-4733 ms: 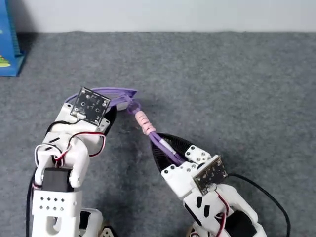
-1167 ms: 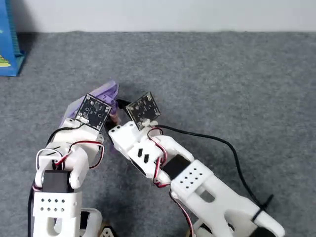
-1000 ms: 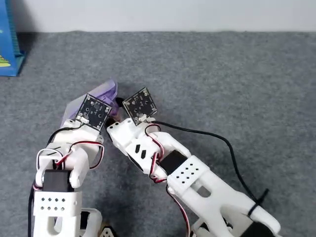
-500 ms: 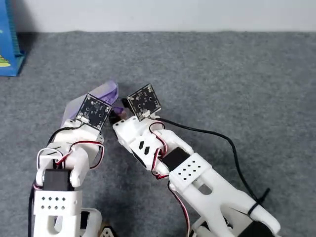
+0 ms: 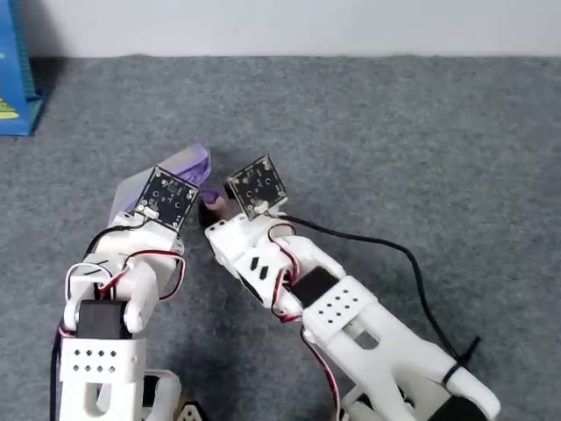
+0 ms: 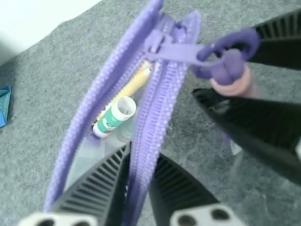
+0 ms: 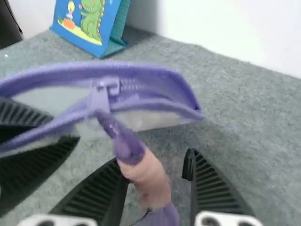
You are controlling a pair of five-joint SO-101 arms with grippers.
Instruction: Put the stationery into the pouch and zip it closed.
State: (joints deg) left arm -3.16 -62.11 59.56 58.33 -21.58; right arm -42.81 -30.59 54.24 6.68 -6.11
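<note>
Stationery's in: a glue stick & yellow pencil lie inside the soft purple pouch; its zip looks mostly open, so closing's left. We hold the pouch rim clenched in the left gripper; right gripper has jaws apart round the knotted cord pull w/ pink bead.

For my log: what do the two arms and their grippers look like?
The left arm and right arm are white, blocky shells with square black circuit boards at the wrists. Red, black and white wires loop outside; a black cable trails from the right. The fingers are black and ribbed.
</note>
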